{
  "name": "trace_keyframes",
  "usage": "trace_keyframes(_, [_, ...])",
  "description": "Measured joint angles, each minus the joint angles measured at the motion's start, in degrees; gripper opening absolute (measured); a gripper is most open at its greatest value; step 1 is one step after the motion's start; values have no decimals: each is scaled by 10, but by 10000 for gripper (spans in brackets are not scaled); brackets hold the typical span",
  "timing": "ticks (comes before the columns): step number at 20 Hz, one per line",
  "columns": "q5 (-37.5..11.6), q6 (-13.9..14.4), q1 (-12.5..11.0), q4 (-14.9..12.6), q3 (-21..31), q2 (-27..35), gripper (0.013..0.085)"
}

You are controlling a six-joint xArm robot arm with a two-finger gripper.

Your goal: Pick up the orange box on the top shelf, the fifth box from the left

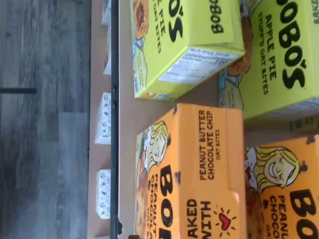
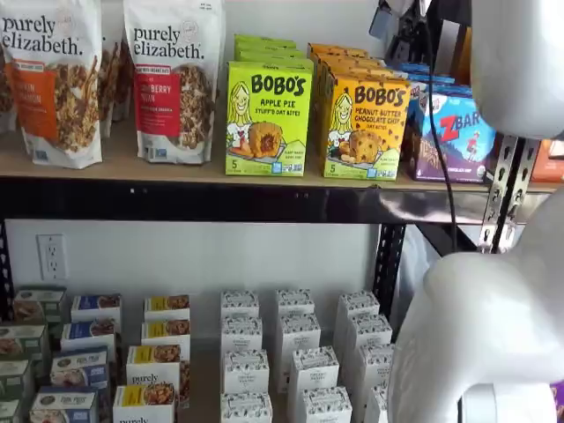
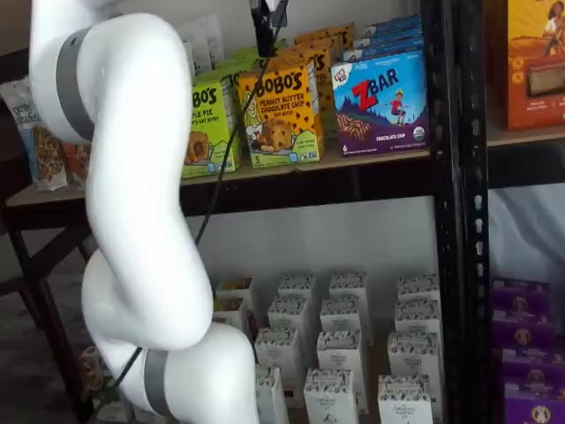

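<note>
The yellow-orange Bobo's peanut butter carton (image 3: 281, 115) is seen at the tan wooden top shelf's (image 3: 265, 170) front edge, directly below the black-fingered tool (image 3: 266, 25), whose jaws can't be made out as open or shut.

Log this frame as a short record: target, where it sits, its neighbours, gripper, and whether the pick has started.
target: orange box, front of its row
location: top shelf
neighbours: green Apple Pie box on one side, ZBar box on the other
gripper: gripper above the orange row; open or shut unclear
pick: not yet gripped
</note>
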Motion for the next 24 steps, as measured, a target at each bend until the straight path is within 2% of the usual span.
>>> trace_keyframes(6, [-10,-6,6,-27,19,3,850])
trace_keyframes(18, [-21,-8,14,-52,48,16,850])
trace_keyframes(24, [-26,-5,23,-74,63,17,850])
